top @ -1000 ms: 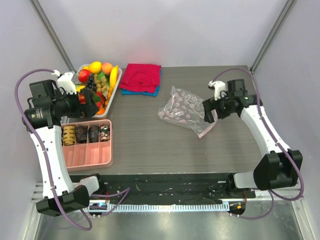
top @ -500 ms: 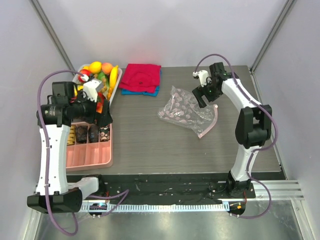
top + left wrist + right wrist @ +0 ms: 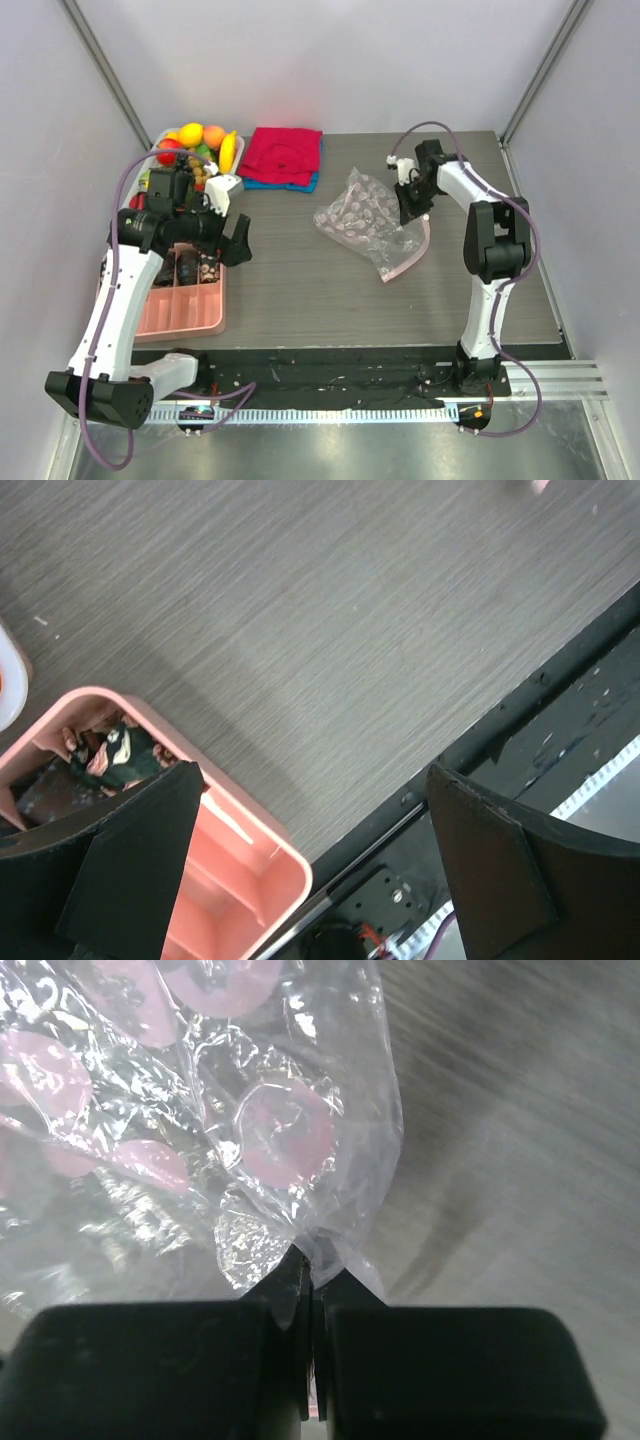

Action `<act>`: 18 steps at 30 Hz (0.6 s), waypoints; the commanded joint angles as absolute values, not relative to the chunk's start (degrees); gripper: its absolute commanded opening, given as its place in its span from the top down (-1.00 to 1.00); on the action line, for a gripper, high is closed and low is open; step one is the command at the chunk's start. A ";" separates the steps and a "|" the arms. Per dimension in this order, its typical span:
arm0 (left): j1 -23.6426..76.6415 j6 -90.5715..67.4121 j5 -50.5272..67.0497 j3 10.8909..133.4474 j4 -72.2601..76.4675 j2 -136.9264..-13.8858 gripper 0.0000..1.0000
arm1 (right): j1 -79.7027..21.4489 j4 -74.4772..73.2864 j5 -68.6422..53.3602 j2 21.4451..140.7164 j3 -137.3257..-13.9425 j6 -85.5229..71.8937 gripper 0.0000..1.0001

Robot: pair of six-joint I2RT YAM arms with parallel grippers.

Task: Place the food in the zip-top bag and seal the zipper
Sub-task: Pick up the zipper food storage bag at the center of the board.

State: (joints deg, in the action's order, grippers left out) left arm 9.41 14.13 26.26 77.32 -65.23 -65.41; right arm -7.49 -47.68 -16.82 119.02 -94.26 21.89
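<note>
Two states — right gripper [image 3: 312, 1272] clamps zip-top bag [image 3: 285, 1130], left gripper [image 3: 312, 800] gapes.

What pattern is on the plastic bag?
Pink dots on the clear bag, best in right wrist view.

The clear bag [image 3: 362, 210] carries pink dots and a pale pink strip [image 3: 408, 258]. Fruits [image 3: 200, 135] are yellow, orange, red, green. The cloth [image 3: 285, 152] is red, the tray [image 3: 185, 312] pink, the table [image 3: 300, 280] grey-grained.
</note>
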 commanded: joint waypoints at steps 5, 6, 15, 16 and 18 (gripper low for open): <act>13.70 -2.17 30.50 76.91 -45.20 -67.50 -0.88 | 5.44 -27.01 -38.14 100.82 -78.15 -25.27 0.99; 14.93 -3.42 29.11 76.64 -41.43 -68.63 -0.88 | 6.15 -25.50 -37.88 99.51 -76.83 -32.62 0.99; 23.90 -23.97 31.81 72.10 -20.78 -76.47 -0.98 | 6.15 12.74 -47.11 89.22 -53.28 -77.91 0.99; 24.69 -25.82 30.34 70.85 -13.96 -76.03 -0.99 | 6.07 15.70 -47.11 88.51 -50.74 -83.53 0.99; 27.75 -29.17 28.49 69.09 -9.34 -75.94 -0.99 | 5.89 19.58 -46.41 86.49 -49.66 -86.74 0.99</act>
